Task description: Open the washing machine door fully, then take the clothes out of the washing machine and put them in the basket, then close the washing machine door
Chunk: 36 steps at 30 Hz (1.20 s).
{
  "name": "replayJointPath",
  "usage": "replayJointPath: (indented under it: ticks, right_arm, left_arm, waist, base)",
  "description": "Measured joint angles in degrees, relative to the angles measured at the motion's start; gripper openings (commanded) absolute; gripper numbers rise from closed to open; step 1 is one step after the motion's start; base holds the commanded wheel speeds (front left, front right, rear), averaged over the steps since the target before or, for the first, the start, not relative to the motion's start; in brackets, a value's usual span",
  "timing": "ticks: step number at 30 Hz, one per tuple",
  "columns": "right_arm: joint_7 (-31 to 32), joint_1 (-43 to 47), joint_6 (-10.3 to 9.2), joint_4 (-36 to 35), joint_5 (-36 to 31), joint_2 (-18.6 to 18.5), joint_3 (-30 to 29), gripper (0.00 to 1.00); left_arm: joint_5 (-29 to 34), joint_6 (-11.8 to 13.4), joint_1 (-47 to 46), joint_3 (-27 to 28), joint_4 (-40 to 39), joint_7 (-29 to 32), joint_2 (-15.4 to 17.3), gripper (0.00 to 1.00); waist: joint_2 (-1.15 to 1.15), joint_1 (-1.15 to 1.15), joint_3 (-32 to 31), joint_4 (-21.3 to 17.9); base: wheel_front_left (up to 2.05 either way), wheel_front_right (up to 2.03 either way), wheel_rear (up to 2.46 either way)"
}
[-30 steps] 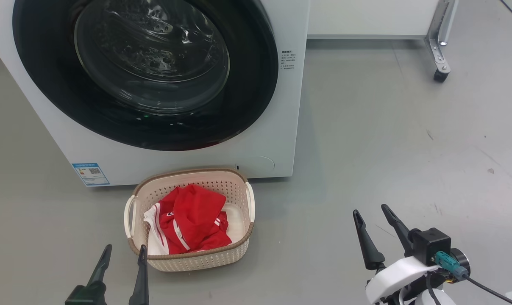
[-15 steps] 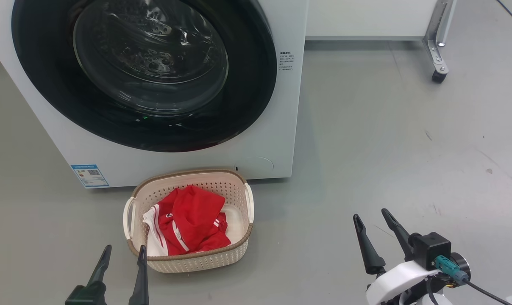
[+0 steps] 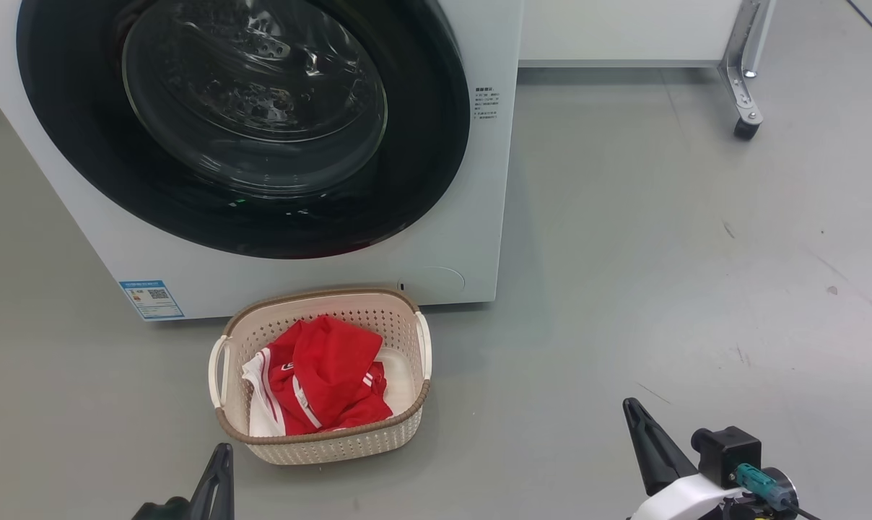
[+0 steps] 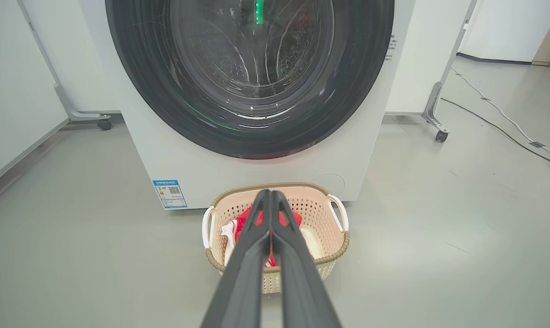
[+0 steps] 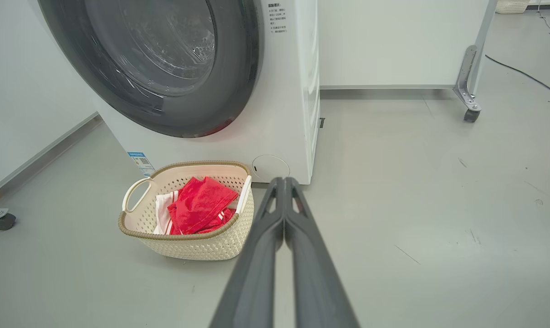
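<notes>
Grey floor carries the big white front-loading washing machine at 11 o'clock, its round black-rimmed glass door closed. At its 6 o'clock, the cream perforated plastic basket holds the red white-striped clothes.

From the left wrist, the left end effector is pressed together and points at the basket.

From the right wrist, the right end effector is pressed together too, with the basket at 9 o'clock.

A white castered panel stands on grey floor.
</notes>
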Motion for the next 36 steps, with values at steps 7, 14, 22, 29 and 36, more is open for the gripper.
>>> replayJointPath:
  ticks: [7, 14, 22, 29, 36]
  right_arm:
    - [0.35, 0.23, 0.01, -0.77, 3.37, 0.01, -0.41, 0.00]
    - [1.60, 0.22, 0.10, -1.44, 10.17, 0.02, -1.57, 0.00]
    - [3.16, 0.16, 0.49, -2.16, 16.75, 0.07, -3.32, 0.00]
    - [4.65, -0.01, 0.54, -2.72, 23.04, 0.02, -4.89, 0.00]
    - [6.32, -0.13, 0.68, -3.07, 28.41, -0.12, -6.30, 0.00]
  left_arm:
    - [-3.67, -0.42, -0.05, 0.40, 0.35, 1.04, -0.01, 0.00]
    - [-10.48, -1.14, -0.42, 1.48, 0.90, 2.55, -0.02, 0.00]
    - [-17.31, -1.91, -1.08, 2.23, 1.05, 4.16, -0.02, 0.00]
    - [-23.19, -2.44, -2.44, 3.43, 1.30, 6.04, -0.02, 0.00]
    - [-28.65, -2.94, -3.18, 4.17, 1.62, 7.44, -0.03, 0.00]
  waist:
    - [0.00, 0.00, 0.05, 0.00]
    - [0.00, 0.00, 0.10, 0.00]
    - [0.00, 0.00, 0.17, 0.03]
    - [0.00, 0.00, 0.23, 0.05]
    - [0.00, 0.00, 0.28, 0.06]
  base:
    - [0.00, 0.00, 0.00]
    - [0.00, 0.00, 0.00]
    - [0.00, 0.00, 0.00]
    - [0.00, 0.00, 0.00]
    - [0.00, 0.00, 0.00]
